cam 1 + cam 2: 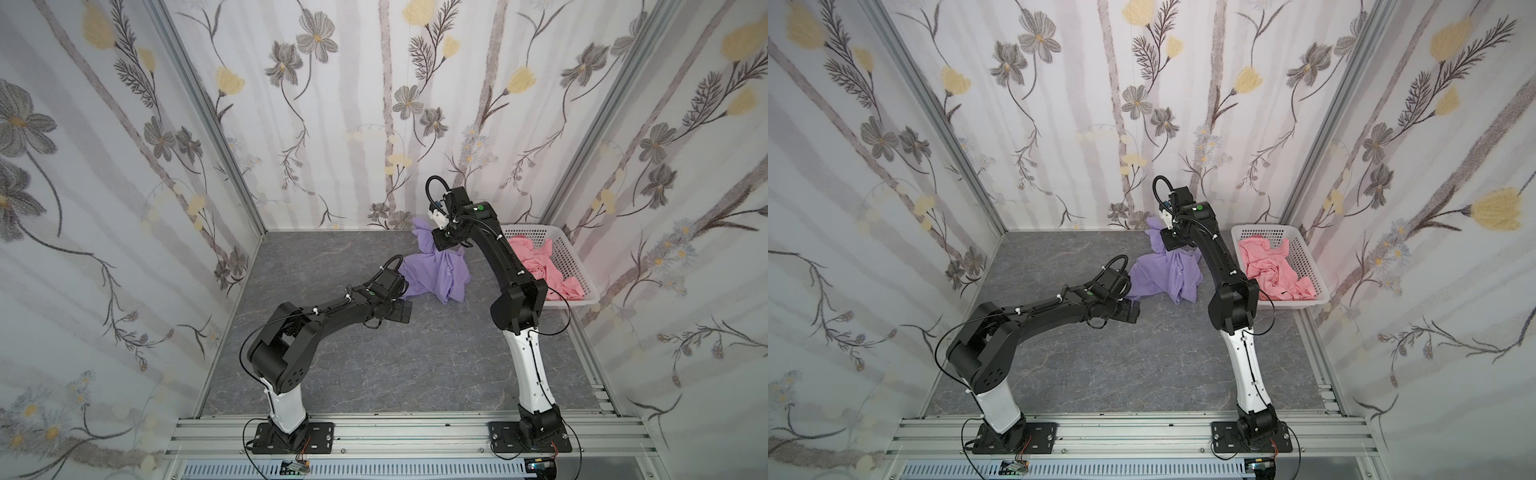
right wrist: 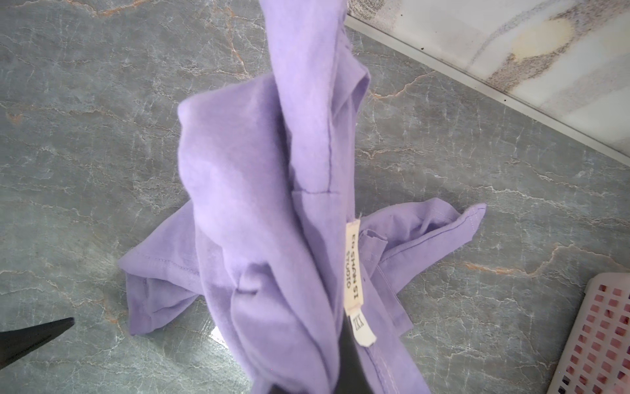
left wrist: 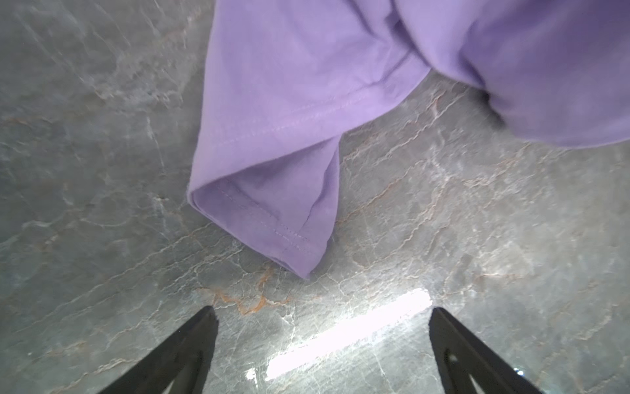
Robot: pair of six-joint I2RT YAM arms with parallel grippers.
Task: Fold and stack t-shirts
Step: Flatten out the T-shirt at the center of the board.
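While the right gripper [image 1: 443, 247] is clamped shut on the lavender t-shirt [image 1: 432, 274], holding one bunched end up, the rest trails on the worktop [image 1: 374, 353]. Left gripper [image 3: 323, 310] gapes wide, empty, just short of a sleeve hem [image 3: 266, 204]. Pink garment [image 1: 540, 266] lies crumpled in the white basket [image 1: 577, 266], far right.

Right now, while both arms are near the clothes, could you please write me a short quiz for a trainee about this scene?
1. True or false: the white mesh basket is empty.
2. What does the right gripper grip? A) nothing B) the lavender t-shirt C) the basket's rim
3. Fill in: the left gripper, near a hemmed corner of the shirt, is ____.
Key: 1 false, a pink garment lies in it; 2 B; 3 open.
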